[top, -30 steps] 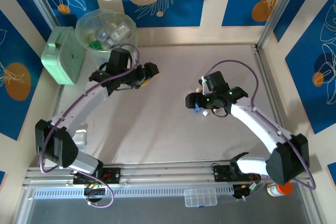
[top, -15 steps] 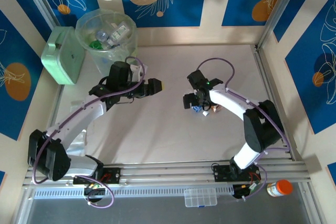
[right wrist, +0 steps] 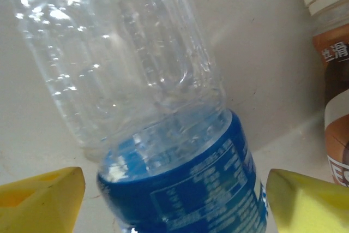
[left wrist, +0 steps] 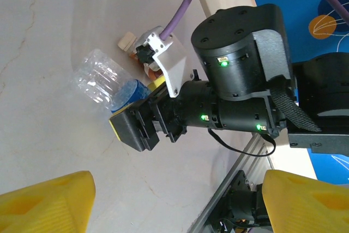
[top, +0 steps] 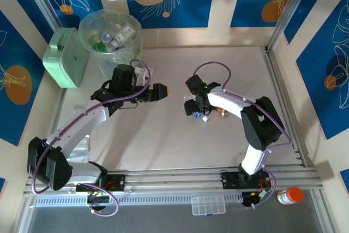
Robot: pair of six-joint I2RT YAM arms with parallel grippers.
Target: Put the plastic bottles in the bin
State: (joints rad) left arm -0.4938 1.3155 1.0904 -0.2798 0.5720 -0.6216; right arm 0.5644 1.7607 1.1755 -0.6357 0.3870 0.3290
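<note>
Straddling the clear bottle [right wrist: 136,69], right gripper [right wrist: 174,189] unclenched: close squarely across the blue label; left gripper [left wrist: 180,200] released, empty.

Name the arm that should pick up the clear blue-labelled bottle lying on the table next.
Right. The right gripper is open, with a yellow finger on each side of the clear bottle, so it only needs to close. The left gripper is open too, but it stands off across bare table.
</note>
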